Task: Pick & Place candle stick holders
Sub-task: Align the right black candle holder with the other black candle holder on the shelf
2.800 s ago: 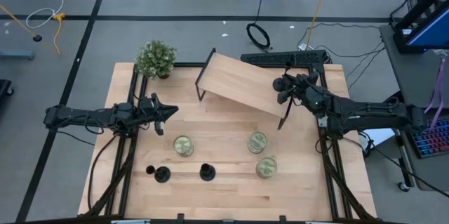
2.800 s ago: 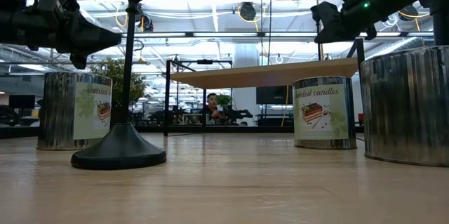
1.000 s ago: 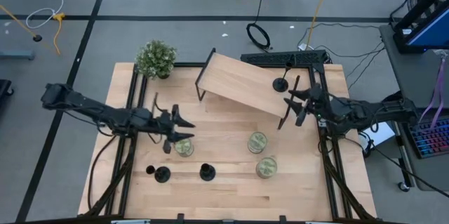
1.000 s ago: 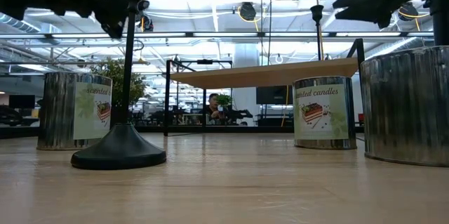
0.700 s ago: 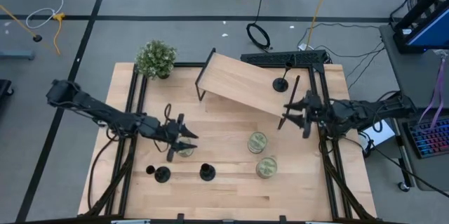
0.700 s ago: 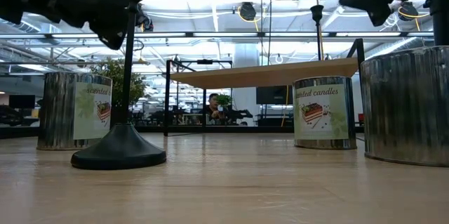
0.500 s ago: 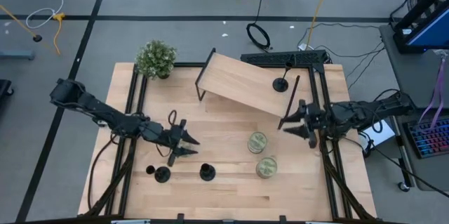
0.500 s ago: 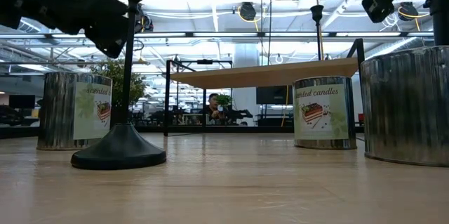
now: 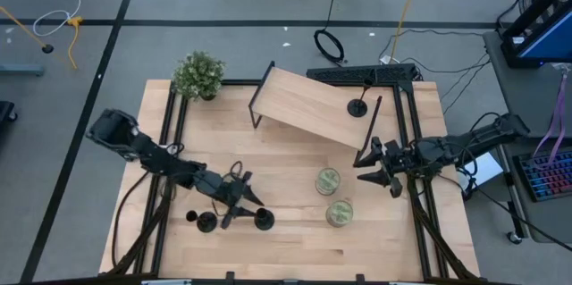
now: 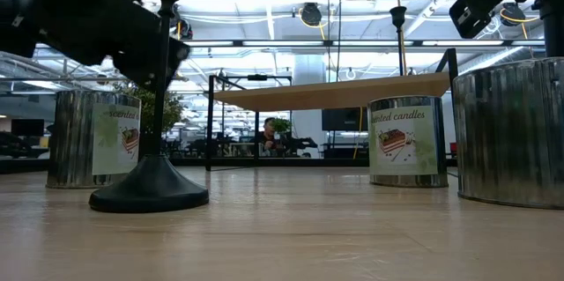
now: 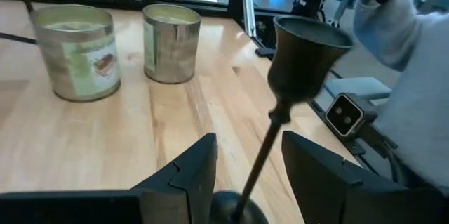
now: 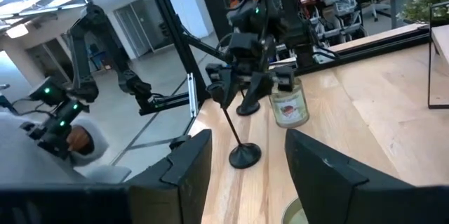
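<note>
On the pale wooden worktop (image 9: 295, 240), my left gripper (image 9: 243, 209) reaches low toward the near edge, its jaws spread wide on either side of the thin stem of a small black candle stick holder with a round flat base (image 9: 263, 220). The left wrist view shows that stem rising between my two dark fingers (image 11: 184, 175) to its dark cup top (image 11: 303, 60), with neither finger visibly pressing on it. A second black round-based holder (image 9: 206, 222) stands just beside my left gripper, nearer the worktop's left edge. The third black holder (image 9: 358, 109) stands upright on the slanted light-wood shelf with black legs (image 9: 304, 106) at the far side. My right gripper (image 9: 382, 170) hovers near the worktop's right edge, jaws parted and holding nothing, well apart from the holders. Two greenish metal candle jars (image 9: 328, 180) and (image 9: 339, 213) sit close together between my two grippers. The low view shows a third jar (image 10: 92, 137) behind the nearest holder. A small green potted plant (image 9: 198, 74) marks the far left corner.
</note>
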Controlling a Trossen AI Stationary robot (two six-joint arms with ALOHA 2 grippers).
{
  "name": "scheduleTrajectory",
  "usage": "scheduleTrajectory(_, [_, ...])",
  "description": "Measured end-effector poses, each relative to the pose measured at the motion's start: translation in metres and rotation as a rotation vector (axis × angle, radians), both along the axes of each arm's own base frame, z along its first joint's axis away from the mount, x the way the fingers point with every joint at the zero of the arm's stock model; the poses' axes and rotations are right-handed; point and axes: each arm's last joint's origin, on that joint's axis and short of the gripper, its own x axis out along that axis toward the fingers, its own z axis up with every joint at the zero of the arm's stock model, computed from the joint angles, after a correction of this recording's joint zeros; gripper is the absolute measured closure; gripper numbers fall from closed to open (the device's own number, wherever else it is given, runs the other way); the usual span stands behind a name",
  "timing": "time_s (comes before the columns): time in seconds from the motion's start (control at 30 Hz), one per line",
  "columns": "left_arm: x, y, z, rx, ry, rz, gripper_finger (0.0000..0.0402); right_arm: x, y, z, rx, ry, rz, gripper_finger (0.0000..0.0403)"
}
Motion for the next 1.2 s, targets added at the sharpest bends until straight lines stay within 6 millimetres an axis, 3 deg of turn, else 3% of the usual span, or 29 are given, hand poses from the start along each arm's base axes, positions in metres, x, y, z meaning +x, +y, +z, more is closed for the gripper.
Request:
scheduleTrajectory(0.17, [0.017,-0.008,-0.004,0.037,0.006,-0.018,0.0231,0.0,0.0,0.0,0.001,-0.002,0.0,0.023])
scheduleTrajectory(0.4, [0.019,-0.012,-0.006,0.042,0.013,-0.056,0.024,0.0,0.0,0.0,-0.001,-0.002,0.0,0.023])
scheduleTrajectory(0.53, [0.018,-0.013,-0.006,0.044,0.011,-0.07,0.0289,0.0,0.0,0.0,-0.001,-0.002,0.0,0.023])
scheduleTrajectory(0.7, [0.019,-0.014,-0.004,0.042,-0.012,-0.075,0.0378,0.0,0.0,0.0,0.0,-0.001,0.0,0.023])
scheduleTrajectory(0.8, [0.024,-0.014,0.001,0.033,-0.027,-0.072,0.0384,0.0,0.0,0.0,0.0,-0.001,0.0,0.0229])
scheduleTrajectory(0.93, [0.037,-0.014,0.017,0.045,-0.096,-0.073,0.0372,0.0,0.0,0.0,-0.001,-0.001,-0.003,0.023])
scheduleTrajectory(1.03, [0.052,-0.012,0.033,0.039,-0.16,-0.102,0.0387,0.0,0.0,0.0,-0.001,-0.001,-0.004,0.0229])
scheduleTrajectory(1.2, [0.083,0.012,0.065,-0.029,-0.193,-0.011,0.0382,0.0,0.0,0.0,-0.001,0.0,-0.005,0.0229])
